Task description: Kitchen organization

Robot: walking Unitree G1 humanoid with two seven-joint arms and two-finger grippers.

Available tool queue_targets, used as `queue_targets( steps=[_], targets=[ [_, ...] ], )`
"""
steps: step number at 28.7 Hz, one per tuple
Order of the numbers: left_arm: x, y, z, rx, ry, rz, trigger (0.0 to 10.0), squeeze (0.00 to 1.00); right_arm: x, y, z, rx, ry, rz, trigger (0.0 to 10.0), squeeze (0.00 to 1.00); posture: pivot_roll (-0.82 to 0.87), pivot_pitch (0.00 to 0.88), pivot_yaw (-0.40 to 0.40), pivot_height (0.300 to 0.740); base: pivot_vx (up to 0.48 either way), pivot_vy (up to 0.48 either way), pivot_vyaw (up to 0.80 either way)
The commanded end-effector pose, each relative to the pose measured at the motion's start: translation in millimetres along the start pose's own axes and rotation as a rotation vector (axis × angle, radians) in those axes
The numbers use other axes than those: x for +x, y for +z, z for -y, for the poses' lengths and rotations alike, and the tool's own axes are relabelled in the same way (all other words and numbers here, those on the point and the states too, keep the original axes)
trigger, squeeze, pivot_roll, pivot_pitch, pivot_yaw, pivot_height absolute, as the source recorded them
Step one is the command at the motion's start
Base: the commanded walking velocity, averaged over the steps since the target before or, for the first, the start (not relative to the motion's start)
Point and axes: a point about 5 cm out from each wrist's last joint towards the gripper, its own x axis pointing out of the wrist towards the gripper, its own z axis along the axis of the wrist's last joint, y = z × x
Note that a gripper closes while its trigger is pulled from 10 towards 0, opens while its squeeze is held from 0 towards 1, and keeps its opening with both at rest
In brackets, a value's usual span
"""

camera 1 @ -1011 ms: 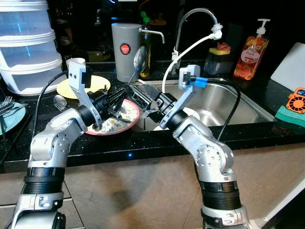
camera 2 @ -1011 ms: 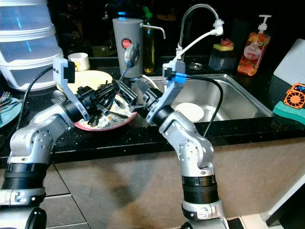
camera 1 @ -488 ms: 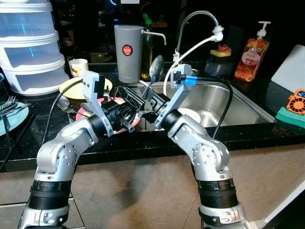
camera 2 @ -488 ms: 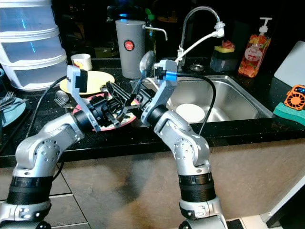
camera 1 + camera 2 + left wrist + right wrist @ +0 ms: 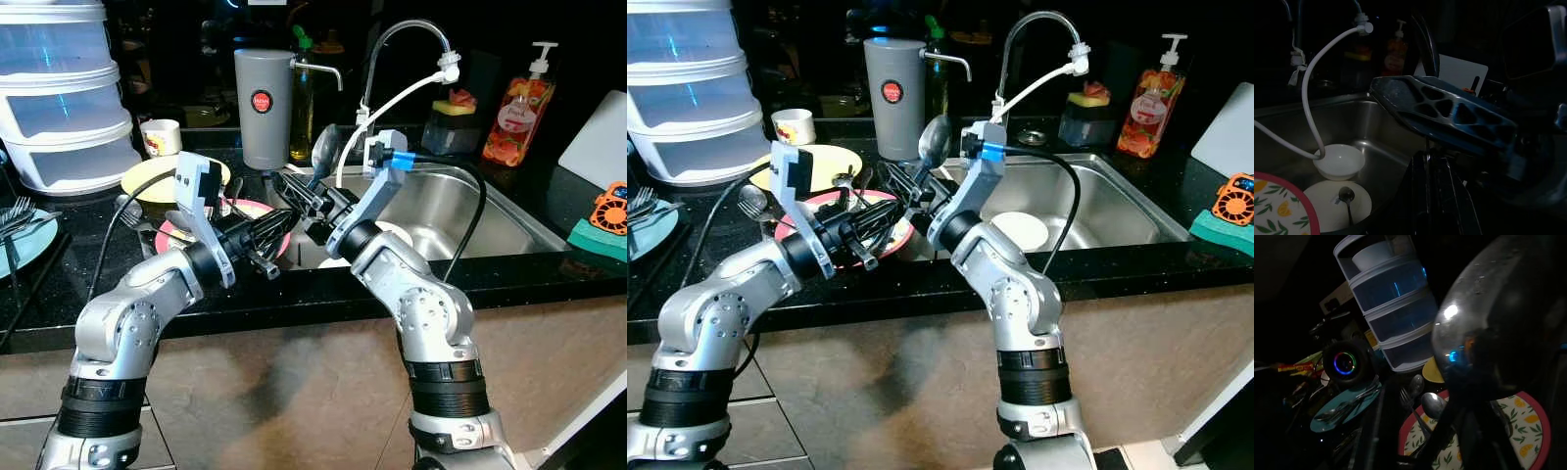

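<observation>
Fingers of the right gripper [image 5: 918, 182] pinch the handle of a large spoon [image 5: 935, 139], bowl upright, now carried back from over the red-rimmed plate [image 5: 257, 211] toward the sink [image 5: 470, 201] edge. The left gripper [image 5: 270, 235], drawn nearer the robot, grips the lower end of the spoon's handle. Judging by this, the spoon is lifted clear and awaits a destination.
</observation>
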Motion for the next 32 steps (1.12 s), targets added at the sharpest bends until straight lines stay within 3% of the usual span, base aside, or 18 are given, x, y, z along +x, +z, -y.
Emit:
queue_targets(
  steps=[1,10,11,12,13,16,17,18,23,31,32],
  targets=[
    [-1.2,1.6,1.8,0.002,-0.002,0.002,0.0,0.0,4.0,1.5,-3.3,0.02,0.003,0.02,0.0,0.0,0.02,0.023,-0.03,0.74,0.0,0.0,0.0],
    [-2.2,3.5,0.0,0.015,0.012,0.003,0.0,0.0,6.2,6.2,1.9,0.028,-0.032,0.054,0.0,0.0,0.03,0.016,-0.032,0.74,0.0,0.0,0.0],
    [-2.2,3.7,-0.3,0.016,0.013,0.003,0.0,0.6,6.4,6.5,2.1,0.029,-0.033,0.056,0.0,0.0,0.03,0.016,-0.032,0.74,0.0,0.0,0.0],
    [-2.3,4.0,-1.0,0.016,0.017,0.004,0.0,0.6,6.7,6.9,2.4,0.03,-0.035,0.058,0.0,0.0,0.03,0.016,-0.032,0.74,0.0,0.0,0.0],
    [-2.3,4.2,-1.3,0.016,0.02,0.005,2.8,1.0,6.8,7.2,2.5,0.031,-0.036,0.06,0.0,0.0,0.03,0.016,-0.032,0.74,0.0,0.0,0.0],
    [-2.3,4.9,-2.2,0.011,0.021,0.007,3.4,1.0,7.5,8.1,4.0,0.033,-0.044,0.067,0.0,0.0,0.03,0.016,-0.032,0.74,0.0,0.0,0.0],
    [-2.3,5.1,-2.5,0.016,0.023,0.005,4.4,1.0,7.7,8.4,4.6,0.035,-0.048,0.07,0.0,0.0,0.03,0.016,-0.032,0.74,0.0,0.0,0.0],
    [-2.3,5.4,-3.5,0.026,0.035,0.0,10.0,1.0,7.8,9.2,5.1,0.036,-0.053,0.075,0.0,0.0,0.03,0.01,-0.029,0.74,0.0,0.0,0.0],
    [-1.8,8.3,-12.4,0.043,0.112,0.012,10.0,1.0,7.3,12.8,11.0,0.047,-0.093,0.106,0.0,0.0,0.05,0.012,-0.017,0.74,0.0,0.0,0.0],
    [-3.9,22.4,-33.7,0.159,0.273,0.022,10.0,1.0,0.8,27.2,29.7,0.043,-0.188,0.202,0.0,0.0,0.08,0.026,0.035,0.74,0.0,0.0,0.0],
    [-4.3,23.9,-36.3,0.171,0.289,0.022,10.0,0.91,-0.5,29.3,32.3,0.042,-0.201,0.216,0.0,0.0,0.08,0.029,0.041,0.74,0.0,0.0,0.0]
  ],
)
